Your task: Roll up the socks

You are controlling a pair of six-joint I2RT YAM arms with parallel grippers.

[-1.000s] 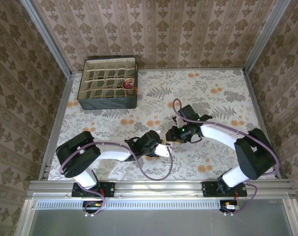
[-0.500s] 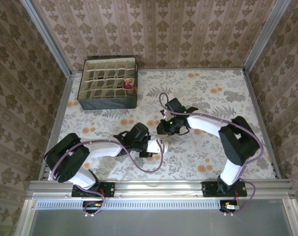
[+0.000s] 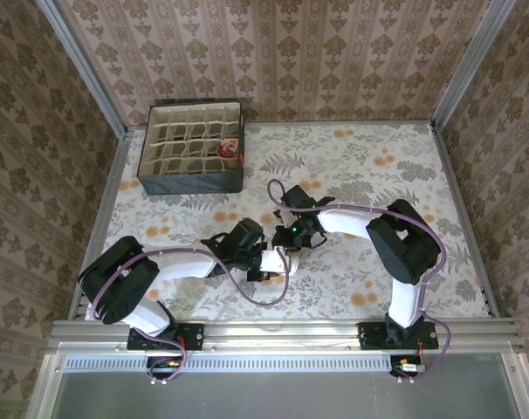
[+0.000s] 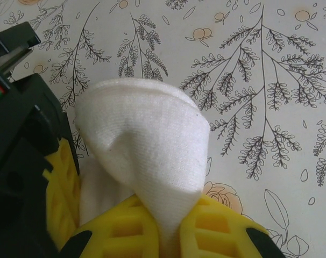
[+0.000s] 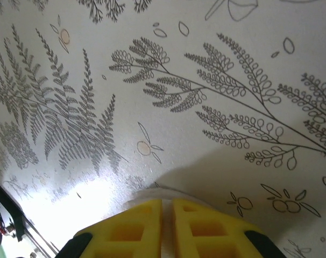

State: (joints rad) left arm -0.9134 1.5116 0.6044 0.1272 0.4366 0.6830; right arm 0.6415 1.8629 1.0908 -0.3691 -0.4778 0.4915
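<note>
- Patterned wallpaper (image 3: pixel 282 52) closes in three sides of a tabletop (image 3: pixel 378 175) covered with a cloth printed in ferns and orange flowers.
- At the far left corner stands a dark organizer box (image 3: pixel 190 181) divided into many small cells. A tan and maroon sock (image 3: pixel 230 150) sits bundled in a cell on the box's right side.
- Nearer the front, the left arm stretches low across the cloth toward the middle.
- The left claw (image 4: pixel 167 223) is clamped tight, its yellow fingers (image 4: pixel 120 228) pinching a fold of the cream sock (image 4: pixel 147 140).
- The cream sock billows up from that pinch in a rounded hood and rests on the cloth at mid-table, well apart from the box.
- The right claw (image 5: pixel 167 215) sits just beside the sock, its black body pressed close to the fabric's edge.
- Its yellow fingers are drawn together with only a thin slit between them. A sliver of pale fabric shows at their tips, and I cannot tell whether it is gripped.
- The right arm bends in from the right side of the tabletop.
</note>
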